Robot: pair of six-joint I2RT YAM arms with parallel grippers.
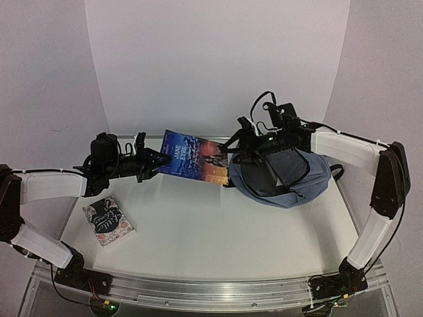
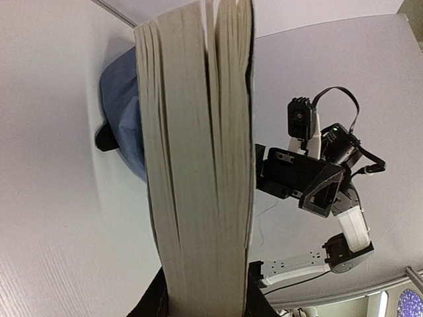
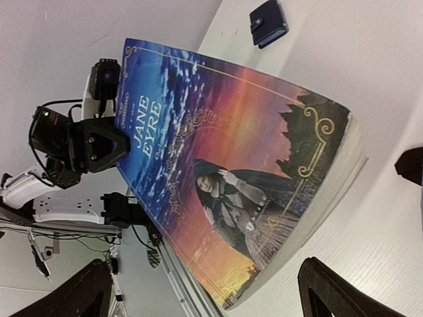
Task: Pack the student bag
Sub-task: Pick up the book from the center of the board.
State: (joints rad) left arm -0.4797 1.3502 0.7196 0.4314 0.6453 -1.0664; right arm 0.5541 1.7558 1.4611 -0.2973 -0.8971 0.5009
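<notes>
Lying at the far right corner of the table, the student bag shows nothing packed that I can see. My left gripper clamps one large book, raised beside the bag's mouth; my right gripper stands wide open there. One smaller book lies at the near left corner, unpacked. One bag, two books.

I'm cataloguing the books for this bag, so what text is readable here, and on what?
"JANE EYRE": cover of the large book.
Script line under that title: too blurred to read.
Cursive title on the small book on the table: too small to read.
</notes>
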